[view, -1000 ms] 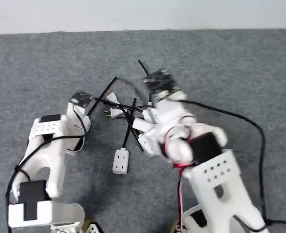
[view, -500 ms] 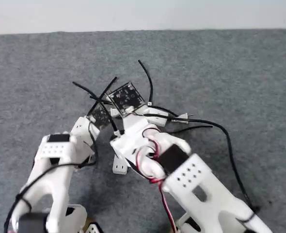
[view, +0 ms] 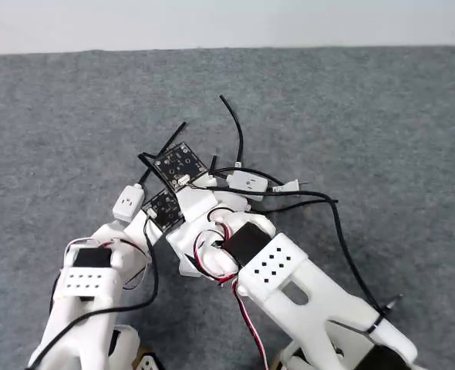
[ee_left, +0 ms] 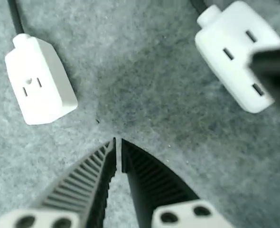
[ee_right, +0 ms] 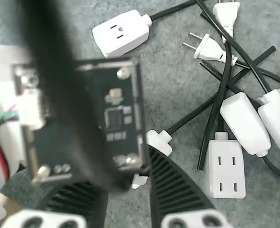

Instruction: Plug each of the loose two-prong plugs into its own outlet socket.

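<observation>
1. You can see two loose plugs [ee_right: 209,50] lying unplugged on the bench [view: 382,108] among tangled cords [ee_right: 216,109], near the sockets [ee_right: 228,171]; by these views, every plugging is left to do.
2. Your left end effector [ee_left: 118,151] is almost closed and empty, low between two sockets.
3. Your right end effector [ee_right: 128,183] is almost closed and grips a black cord.

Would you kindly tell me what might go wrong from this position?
The right gripper, jaws closed on a black cord, hangs close to the left arm's circuit board, so descending may strike it. The black cords cross in a tangle by the loose two-prong plugs, so pulling one could drag the others. The left gripper, jaws shut on nothing, may nudge the outlet sockets on either side.
</observation>
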Available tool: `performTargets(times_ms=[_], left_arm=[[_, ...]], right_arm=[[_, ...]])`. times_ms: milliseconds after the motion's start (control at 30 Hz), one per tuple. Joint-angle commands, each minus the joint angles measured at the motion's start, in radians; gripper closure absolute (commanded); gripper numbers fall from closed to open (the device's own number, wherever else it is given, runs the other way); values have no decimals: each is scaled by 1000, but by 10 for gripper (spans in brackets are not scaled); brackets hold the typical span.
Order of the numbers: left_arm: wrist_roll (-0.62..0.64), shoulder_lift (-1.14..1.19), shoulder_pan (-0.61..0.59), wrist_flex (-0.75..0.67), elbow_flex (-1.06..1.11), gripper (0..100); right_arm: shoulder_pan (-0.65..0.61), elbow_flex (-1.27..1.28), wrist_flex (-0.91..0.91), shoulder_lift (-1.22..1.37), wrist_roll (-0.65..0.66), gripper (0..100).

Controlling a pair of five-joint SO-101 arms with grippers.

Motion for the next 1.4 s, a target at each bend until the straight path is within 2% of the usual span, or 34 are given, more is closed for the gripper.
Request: performTargets(times_ms=[0, 167, 367, 500, 700, 800, 900, 1000, 1200, 1367], left_arm=[[28, -51, 11, -51, 10, 987], [41, -109, 12, -52, 42, 987], [54, -124, 6, -75, 42, 987], [158, -112, 2, -114, 38, 986], [193, 178, -29, -98, -136, 986], [124, 333, -26, -26, -248, 987], [54, 358, -23, 23, -274, 987], [20, 301, 12, 25, -220, 987], [-87, 18, 43, 25, -35, 987], [-77, -180, 51, -8, 76, 987]], right_arm=[[38, -48, -36, 5, -57, 991], [35, 0, -91, -5, -77, 991], [33, 0, -53, -45, -64, 991], [76, 6, -16, -145, -63, 991], [77, 26, 13, -217, -51, 991], [41, 44, -10, -202, -46, 991], [10, 54, -36, -159, -48, 991], [4, 52, -61, -108, -49, 991], [5, 48, -67, -85, -49, 991], [13, 48, -70, -82, -75, 991]])
